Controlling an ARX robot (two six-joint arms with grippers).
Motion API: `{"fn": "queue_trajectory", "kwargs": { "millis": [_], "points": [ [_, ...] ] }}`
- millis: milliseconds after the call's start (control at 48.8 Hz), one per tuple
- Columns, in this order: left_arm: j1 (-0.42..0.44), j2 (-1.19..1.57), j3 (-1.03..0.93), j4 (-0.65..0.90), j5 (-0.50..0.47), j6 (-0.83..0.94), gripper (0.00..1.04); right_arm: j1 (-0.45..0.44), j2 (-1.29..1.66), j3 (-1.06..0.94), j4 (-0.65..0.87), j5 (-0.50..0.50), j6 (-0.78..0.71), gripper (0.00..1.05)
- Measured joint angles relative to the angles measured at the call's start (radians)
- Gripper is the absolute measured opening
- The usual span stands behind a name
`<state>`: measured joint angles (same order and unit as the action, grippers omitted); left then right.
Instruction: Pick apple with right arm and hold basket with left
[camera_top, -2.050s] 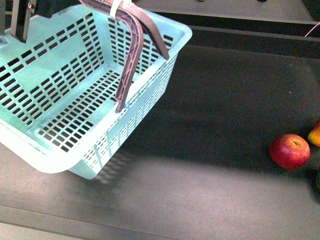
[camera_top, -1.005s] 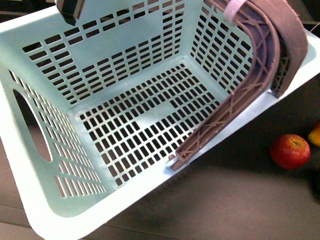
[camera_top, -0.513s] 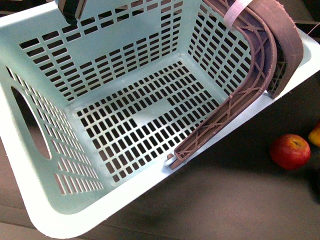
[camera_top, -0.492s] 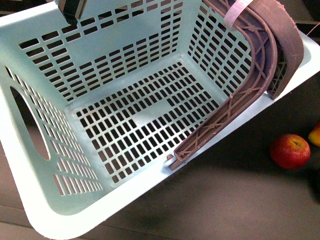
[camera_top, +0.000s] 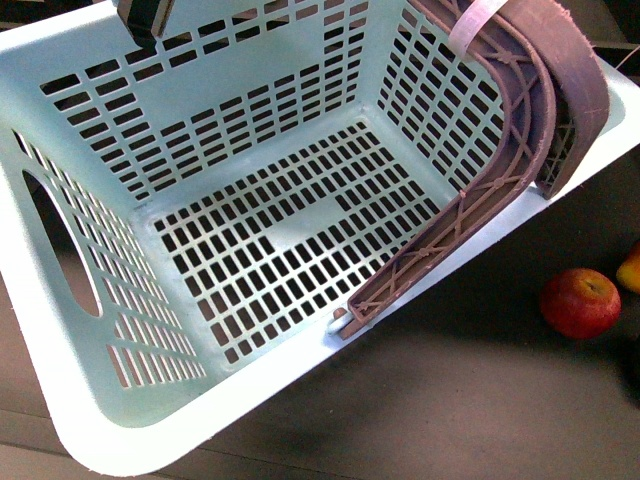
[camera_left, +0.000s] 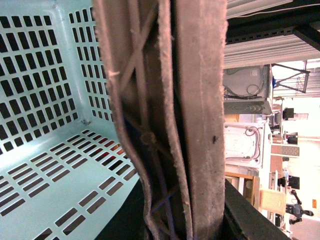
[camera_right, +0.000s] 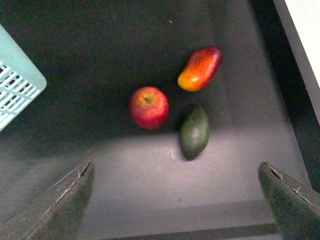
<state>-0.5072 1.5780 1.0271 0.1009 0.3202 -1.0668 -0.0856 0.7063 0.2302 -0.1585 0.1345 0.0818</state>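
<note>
basket (camera_top: 300, 228) tilted, maybe lifted, apple (camera_top: 580, 303) well apart, right hand (camera_right: 176, 164) spread

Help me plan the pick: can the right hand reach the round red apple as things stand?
Probably yes: the open right hand hangs above the round red apple, nothing covering it; the green oval fruit lies close beside, not touching.

Nothing I can actually read here, folks. No lettering, brand, number or sign comes through in any of my views. Beyond the brown handle (camera_left: 200, 100) of the basket (camera_left: 50, 75) there's some white equipment (camera_left: 242, 145) way in the background. If it carries any markings, they're too small and washed out for me to make out.
</note>
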Motion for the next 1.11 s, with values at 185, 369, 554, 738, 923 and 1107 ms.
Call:
{"fn": "queue_trajectory", "kwargs": {
  "millis": [185,369,554,738,923,1107],
  "points": [
    [0.000,0.000,0.000,0.000,0.000,0.000,0.19,-0.022,0.335,0.039,0.286,-0.034,-0.146,0.96],
    [0.000,0.000,0.000,0.000,0.001,0.000,0.19,-0.006,0.828,0.181,0.579,-0.072,-0.294,0.96],
    [0.000,0.000,0.000,0.000,-0.002,0.000,0.19,-0.011,1.162,0.288,0.679,-0.080,-0.335,0.96],
    [0.000,0.000,0.000,0.000,0.001,0.000,0.19,-0.021,1.415,0.400,0.685,-0.078,-0.348,0.96],
    [0.000,0.000,0.000,0.000,0.001,0.000,0.19,-0.022,1.546,0.511,0.669,-0.069,-0.355,0.96],
    [0.000,0.000,0.000,0.000,0.001,0.000,0.19,0.000,1.622,0.583,0.645,-0.071,-0.360,0.96]
  ]
}}
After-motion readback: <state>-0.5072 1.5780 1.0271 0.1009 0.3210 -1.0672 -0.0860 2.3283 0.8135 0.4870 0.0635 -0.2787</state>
